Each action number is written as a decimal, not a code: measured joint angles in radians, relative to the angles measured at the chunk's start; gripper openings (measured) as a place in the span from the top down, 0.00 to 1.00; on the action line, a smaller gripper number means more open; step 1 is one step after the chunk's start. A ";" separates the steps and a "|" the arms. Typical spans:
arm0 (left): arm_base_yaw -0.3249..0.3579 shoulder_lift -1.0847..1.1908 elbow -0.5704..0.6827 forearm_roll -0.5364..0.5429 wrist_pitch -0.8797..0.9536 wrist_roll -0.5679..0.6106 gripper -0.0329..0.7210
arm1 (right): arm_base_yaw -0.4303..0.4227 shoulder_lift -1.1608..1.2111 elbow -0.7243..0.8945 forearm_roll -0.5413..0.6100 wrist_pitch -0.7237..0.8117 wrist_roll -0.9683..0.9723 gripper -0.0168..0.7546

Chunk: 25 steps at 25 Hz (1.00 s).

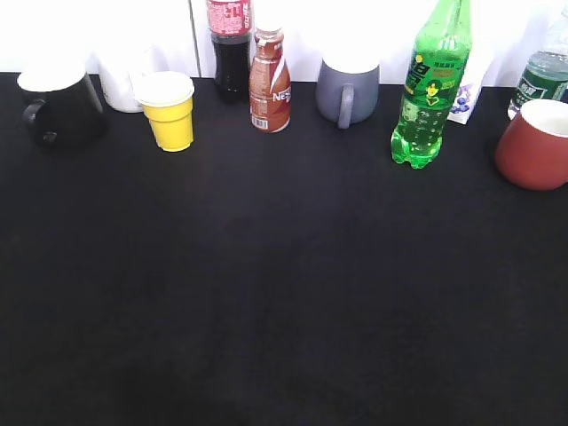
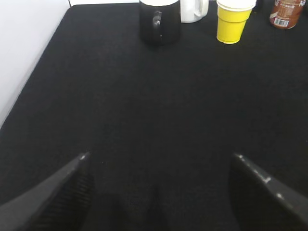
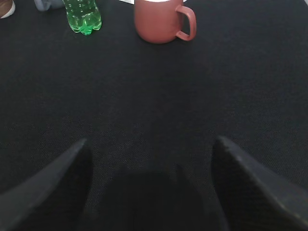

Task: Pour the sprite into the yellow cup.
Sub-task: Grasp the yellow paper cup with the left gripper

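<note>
The sprite (image 1: 430,89), a tall bright green bottle with a green-yellow label, stands upright at the back right of the black table; its base shows in the right wrist view (image 3: 83,17). The yellow cup (image 1: 169,111) with a white rim stands upright at the back left; it also shows in the left wrist view (image 2: 232,21). My left gripper (image 2: 159,168) is open and empty, high over the table well short of the cup. My right gripper (image 3: 150,151) is open and empty, well short of the bottle. Neither arm shows in the exterior view.
Along the back stand a black mug (image 1: 60,108), a white mug (image 1: 122,80), a dark cola bottle (image 1: 230,49), a brown drink bottle (image 1: 270,82), a grey mug (image 1: 347,89), a red mug (image 1: 534,144) and a clear green-labelled bottle (image 1: 541,71). The table's left edge (image 2: 33,72) meets a white wall.
</note>
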 joint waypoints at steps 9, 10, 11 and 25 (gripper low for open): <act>0.000 0.000 0.000 0.000 0.000 0.000 0.23 | 0.000 0.000 0.000 0.000 0.000 0.000 0.22; 0.000 0.000 -0.004 -0.007 -0.004 0.000 0.25 | 0.000 0.000 0.000 0.000 0.000 0.000 0.22; 0.000 0.000 -0.027 -0.039 -0.074 0.000 0.27 | 0.000 0.000 0.000 0.000 0.000 0.000 0.22; 0.000 0.834 0.257 -0.062 -1.499 -0.036 0.22 | 0.000 0.000 0.000 0.000 0.000 0.000 0.22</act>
